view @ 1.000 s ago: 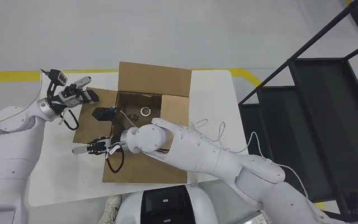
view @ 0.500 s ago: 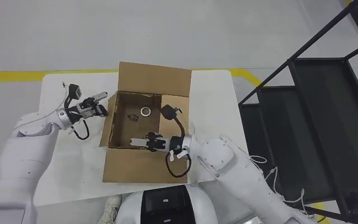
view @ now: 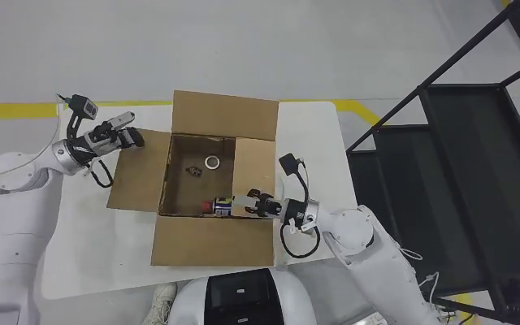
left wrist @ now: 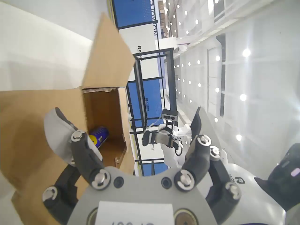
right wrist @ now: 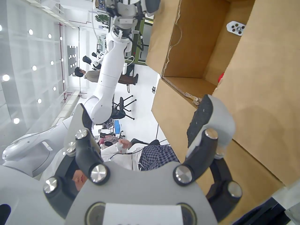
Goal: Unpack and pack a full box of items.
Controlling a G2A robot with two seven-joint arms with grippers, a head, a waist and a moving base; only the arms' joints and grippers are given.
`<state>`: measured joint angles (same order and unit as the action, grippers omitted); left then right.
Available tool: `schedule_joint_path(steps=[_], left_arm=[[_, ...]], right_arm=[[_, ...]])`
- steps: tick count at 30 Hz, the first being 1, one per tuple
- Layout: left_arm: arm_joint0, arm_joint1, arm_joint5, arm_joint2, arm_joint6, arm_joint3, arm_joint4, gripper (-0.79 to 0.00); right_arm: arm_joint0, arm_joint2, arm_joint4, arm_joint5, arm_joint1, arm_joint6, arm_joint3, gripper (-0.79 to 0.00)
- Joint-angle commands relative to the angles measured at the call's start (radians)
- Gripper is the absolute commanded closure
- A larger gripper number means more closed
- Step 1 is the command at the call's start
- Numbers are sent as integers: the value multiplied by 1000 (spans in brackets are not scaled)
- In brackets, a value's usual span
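Observation:
An open cardboard box [view: 223, 118] stands mid-table with its flaps spread out. Inside lie a white tape ring [view: 211, 162], a small dark item [view: 193, 171] and a blue and yellow can [view: 218, 205] with a red cap against the near wall. My left gripper [view: 132, 138] is open at the far corner of the left flap [view: 138, 175]. The left wrist view has this gripper [left wrist: 127, 129] looking into the box at the can [left wrist: 99, 135]. My right gripper [view: 251, 203] is open at the near end of the right flap [view: 253, 166], close to the can. In the right wrist view its fingers [right wrist: 206, 118] lie over that flap.
The white table [view: 309, 138] has bare room to the right of the box and at the left front. The front flap [view: 211, 240] lies flat toward me. A black metal staircase [view: 439, 162] stands to the right of the table.
My right arm drew back from the left flap across the box to its right side. The left flap rose, then lay flat again. My left gripper swung in and back out.

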<state>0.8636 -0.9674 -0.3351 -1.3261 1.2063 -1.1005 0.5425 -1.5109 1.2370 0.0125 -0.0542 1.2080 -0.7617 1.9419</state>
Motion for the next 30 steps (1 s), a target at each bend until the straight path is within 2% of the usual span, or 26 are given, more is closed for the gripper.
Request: schedule_joint_path(steps=[1,5,9,14,21,24,30], left_arm=[[20,1,26,1,0,-98,5,-785],[14,-14,74,75,-54,-213,-27,-785],[-31,-47,98,225,-101,-232,-117,-785],[-111,-104,91,405,-192,-139,-190,-785],[-216,-190,85,585,-247,8,-219,-785],[-243,-223,73,639,-257,59,-229,-785],[-276,-273,38,699,-282,151,-238,-785]], right_arm=[[-14,13,-7,-16,-3,1,1,-785],[-55,43,-27,-55,-11,0,3,-785],[-103,76,-46,-93,-18,-1,0,-785],[-147,113,-64,-125,-27,-3,5,-785],[-164,122,-71,-138,-34,-11,17,-785],[-161,112,-69,-140,-36,-20,18,-785],[-138,76,-52,-130,-38,-38,15,-785]])
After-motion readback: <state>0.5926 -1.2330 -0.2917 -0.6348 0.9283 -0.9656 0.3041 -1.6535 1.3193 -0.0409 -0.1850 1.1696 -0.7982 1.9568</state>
